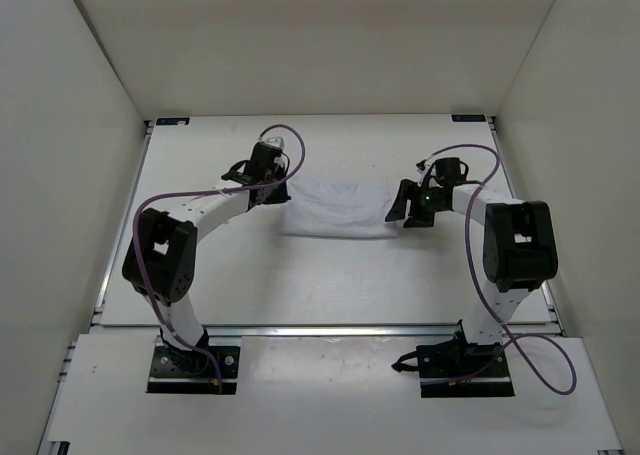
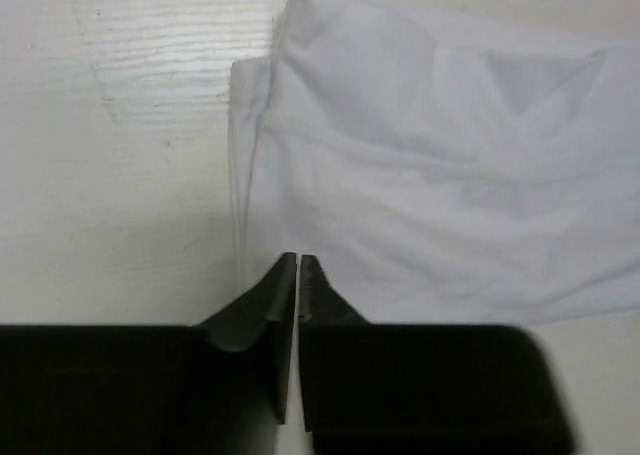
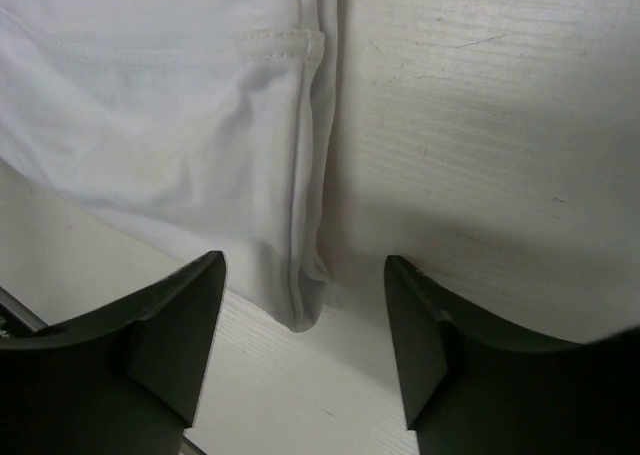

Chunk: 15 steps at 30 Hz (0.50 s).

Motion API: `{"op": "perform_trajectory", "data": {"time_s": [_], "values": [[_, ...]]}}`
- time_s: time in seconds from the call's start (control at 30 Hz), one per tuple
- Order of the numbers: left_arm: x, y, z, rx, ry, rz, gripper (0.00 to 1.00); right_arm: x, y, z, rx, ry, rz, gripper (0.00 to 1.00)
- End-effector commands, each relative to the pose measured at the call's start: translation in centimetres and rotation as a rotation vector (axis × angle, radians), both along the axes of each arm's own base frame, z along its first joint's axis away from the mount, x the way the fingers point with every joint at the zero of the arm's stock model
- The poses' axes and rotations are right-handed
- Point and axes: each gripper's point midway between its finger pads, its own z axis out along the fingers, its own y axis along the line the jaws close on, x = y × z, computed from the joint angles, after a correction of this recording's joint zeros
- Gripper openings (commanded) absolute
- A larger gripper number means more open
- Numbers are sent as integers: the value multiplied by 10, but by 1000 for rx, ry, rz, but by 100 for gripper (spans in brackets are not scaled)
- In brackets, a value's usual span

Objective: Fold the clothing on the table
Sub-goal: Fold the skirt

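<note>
The clothing point(image 1: 335, 207) lies folded into a small white rectangle in the middle of the table point(image 1: 300, 285), between my two arms. My left gripper point(image 1: 283, 188) is at its left end. In the left wrist view that gripper point(image 2: 298, 258) has its jaws nearly touching, with only a thin slit between them, just over the layered edge of the clothing point(image 2: 430, 175); no fabric is pinched in it. My right gripper point(image 1: 400, 209) is at the right end. In the right wrist view it point(image 3: 305, 263) stands open, its fingers either side of a hemmed corner of the clothing point(image 3: 150, 105).
White walls close in the table on the left, right and back. A silver rail point(image 1: 330, 329) runs along the near edge, in front of the arm bases. Purple cables point(image 1: 480, 175) loop off both arms. Bare tabletop point(image 3: 480, 125) lies to the right of the cloth.
</note>
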Motion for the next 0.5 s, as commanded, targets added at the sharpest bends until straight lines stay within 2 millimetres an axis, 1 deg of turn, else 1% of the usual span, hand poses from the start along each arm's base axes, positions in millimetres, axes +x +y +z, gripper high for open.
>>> {"op": "perform_trajectory", "data": {"time_s": [0.0,0.03,0.07,0.1,0.13,0.17,0.23,0.27,0.3,0.33,0.37,0.4,0.43,0.47], "values": [[17,-14,4,-9,-60,1,7,10,10,-2,9,-13,27,60],[19,-13,0,7,-64,15,0,12,10,-4,7,-11,24,58],[18,-11,-10,34,-46,34,0,12,13,-10,0,1,31,53],[17,-9,-14,45,-30,45,0,13,16,-9,5,3,37,48],[14,-4,-21,70,-20,62,0,14,17,-10,5,6,36,46],[14,-1,-24,88,-14,73,0,14,19,-11,3,13,36,43],[9,8,-30,111,0,98,0,14,21,-13,-16,15,40,40],[7,10,-32,111,3,96,0,13,21,-14,-22,20,43,39],[6,12,-36,116,14,100,0,15,23,-16,-20,24,40,35],[6,13,-36,121,13,96,0,16,25,-13,-23,11,54,30],[4,18,-39,132,21,104,0,16,22,-16,-26,19,46,26],[0,17,-48,149,45,97,0,15,20,-19,-29,37,41,16],[-1,19,-50,154,55,100,0,18,24,-17,-22,33,47,7],[-3,18,-56,157,69,94,0,21,25,-17,-21,33,52,3]]}}
